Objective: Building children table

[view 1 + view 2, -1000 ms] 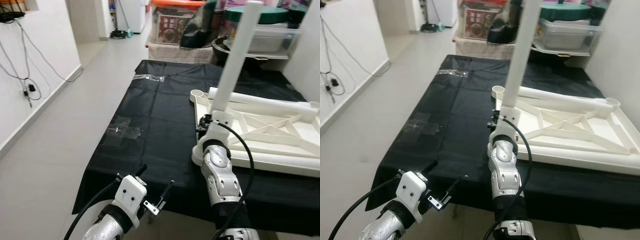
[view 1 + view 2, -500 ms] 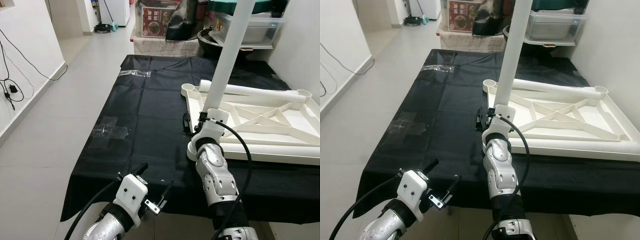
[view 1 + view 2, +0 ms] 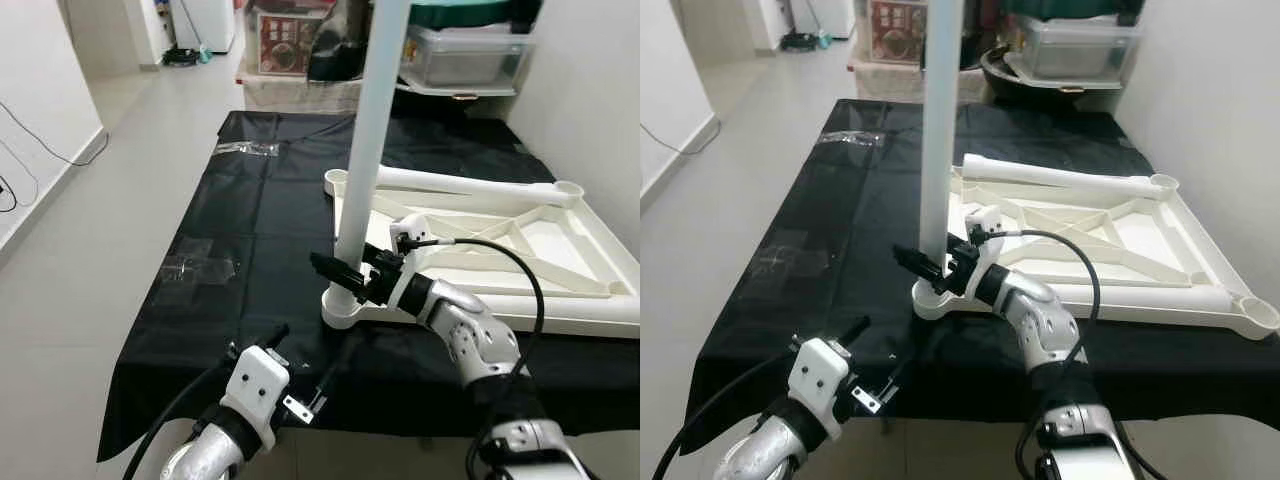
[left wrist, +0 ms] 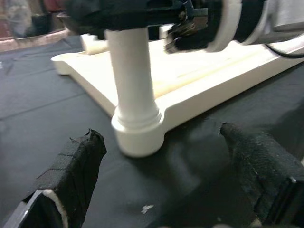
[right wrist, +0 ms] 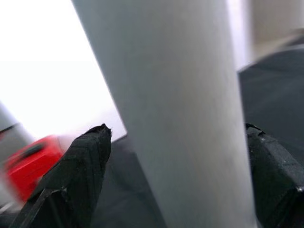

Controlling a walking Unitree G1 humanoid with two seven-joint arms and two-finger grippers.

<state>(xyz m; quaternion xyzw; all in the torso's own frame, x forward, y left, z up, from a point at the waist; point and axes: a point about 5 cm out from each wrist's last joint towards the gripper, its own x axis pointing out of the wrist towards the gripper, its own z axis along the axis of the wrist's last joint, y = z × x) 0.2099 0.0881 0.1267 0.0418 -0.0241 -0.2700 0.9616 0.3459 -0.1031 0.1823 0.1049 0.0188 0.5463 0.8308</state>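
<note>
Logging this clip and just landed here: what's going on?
A white table top lies upside down on a black sheet. One leg stands upright in its near corner socket. The right gripper has its jaws around that leg just above the socket, not clamped. The left gripper hangs open at the sheet's near edge, holding nothing.

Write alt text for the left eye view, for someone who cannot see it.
The right gripper straddles an upright white leg set in the corner of an upturned white table frame on a black cloth. The left gripper hovers open, low nearby.
</note>
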